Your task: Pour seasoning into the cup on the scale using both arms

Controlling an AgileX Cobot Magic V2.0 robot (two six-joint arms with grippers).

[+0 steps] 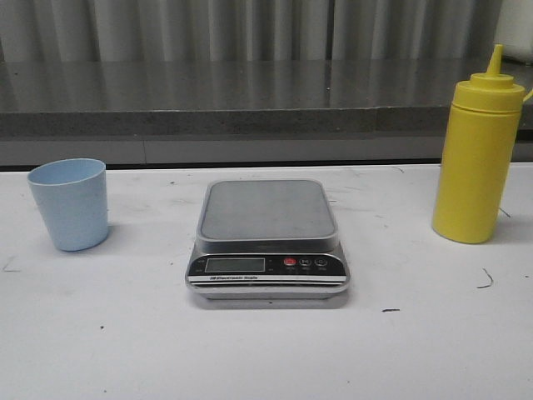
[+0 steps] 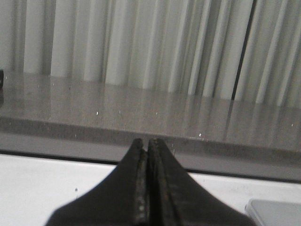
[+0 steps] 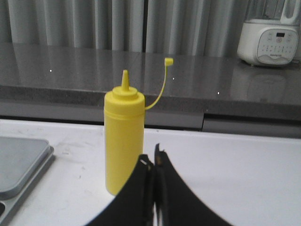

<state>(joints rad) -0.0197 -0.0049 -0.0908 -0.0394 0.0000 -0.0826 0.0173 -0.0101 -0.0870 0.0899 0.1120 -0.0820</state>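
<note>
- White tabletop (image 1: pixel 266 350) stretched before a grey counter ledge and pale pleated curtains.
- At the table's middle sat a flat silver-grey digital kitchen scale (image 1: pixel 266 212), its platform bare.
- A small light blue plastic tumbler (image 1: pixel 70 203) stood upright, well to the scale's left.
- A tall yellow squeeze bottle (image 1: pixel 476 162) stood upright, well to the scale's right, nozzle uncapped.
- Left black gripper (image 2: pixel 147 143) had its jaws pressed together, holding nothing.
- Right black gripper (image 3: pixel 154 157) was likewise closed and empty, near the bottle.

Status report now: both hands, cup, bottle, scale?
Left hand shut, empty. Right hand shut, empty, near yellow bottle. Blue cup still off the scale, on table. Scale platform bare; nothing blocking.
</note>
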